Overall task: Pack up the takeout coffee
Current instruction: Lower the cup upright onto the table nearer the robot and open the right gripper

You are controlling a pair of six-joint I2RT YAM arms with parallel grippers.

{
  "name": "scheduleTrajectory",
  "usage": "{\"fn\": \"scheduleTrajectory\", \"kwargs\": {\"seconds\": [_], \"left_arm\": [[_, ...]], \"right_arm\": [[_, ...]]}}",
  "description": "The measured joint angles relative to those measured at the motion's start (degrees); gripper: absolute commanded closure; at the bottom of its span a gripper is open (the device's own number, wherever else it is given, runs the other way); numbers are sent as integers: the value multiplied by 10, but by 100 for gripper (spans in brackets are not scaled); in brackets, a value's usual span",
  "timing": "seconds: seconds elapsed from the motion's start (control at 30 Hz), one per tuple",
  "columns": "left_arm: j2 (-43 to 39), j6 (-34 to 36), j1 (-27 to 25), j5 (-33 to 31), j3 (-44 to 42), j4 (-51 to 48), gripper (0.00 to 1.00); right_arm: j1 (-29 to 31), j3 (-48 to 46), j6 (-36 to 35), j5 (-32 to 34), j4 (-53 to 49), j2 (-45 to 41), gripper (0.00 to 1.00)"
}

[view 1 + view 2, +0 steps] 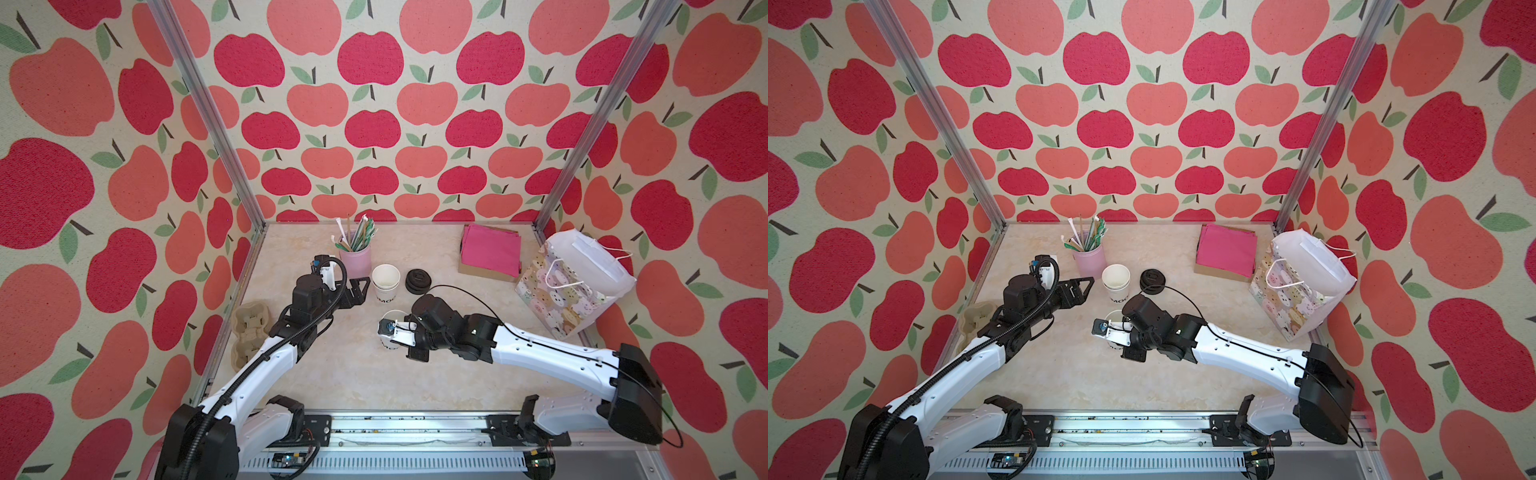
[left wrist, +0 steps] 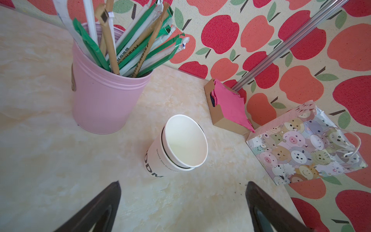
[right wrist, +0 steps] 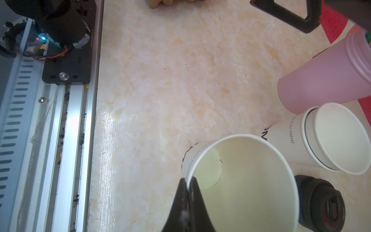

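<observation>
Paper coffee cup (image 3: 247,180), the single white one with black lettering low on its wall, sits near the middle of the desk (image 1: 332,374), just in front of the nested stack of white cups (image 1: 385,282) and apart from it. Whether its base touches the desk I cannot tell. The right gripper (image 3: 187,180) is clenched on the cup's rim, one finger inside the wall and one outside. That pinch likely suits thin paper, since squeezing the body would crush it, and it leaves the mouth free for a lid. The black lid (image 1: 417,281) lies just right of the stack, within easy reach of either arm. Toward the right edge the cartoon-animal gift bag (image 1: 573,282) stands with its mouth open, probably to receive the packed drink. A box of pink napkins (image 1: 490,253) sits by the back right corner, and a pulp cup carrier (image 1: 249,332) rests at the left edge. The right arm reaches low from the front right corner, its forearm sloping in toward the centre and its wrist bent onto the rim. The left arm stretches from the front left corner. The left gripper (image 2: 183,182) has its jaws released wide and grasps nothing, levelled at the stack beside the pink cup of straws (image 1: 355,257), perhaps ready to steady it.
</observation>
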Motion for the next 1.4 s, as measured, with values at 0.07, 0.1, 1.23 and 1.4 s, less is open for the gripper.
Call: {"fn": "scheduleTrajectory", "kwargs": {"seconds": [0.07, 0.1, 1.23, 1.4], "left_arm": [[-1, 0, 0, 0, -3, 0, 1], [-1, 0, 0, 0, -4, 0, 1], [-25, 10, 0, -9, -9, -1, 1], [-50, 13, 0, -34, -17, -8, 1]], "right_arm": [[3, -3, 0, 3, 0, 6, 98], [4, -4, 0, 3, 0, 7, 98], [20, 94, 31, 11, -81, 15, 30], [-6, 154, 41, 46, -83, 3, 15]]}}
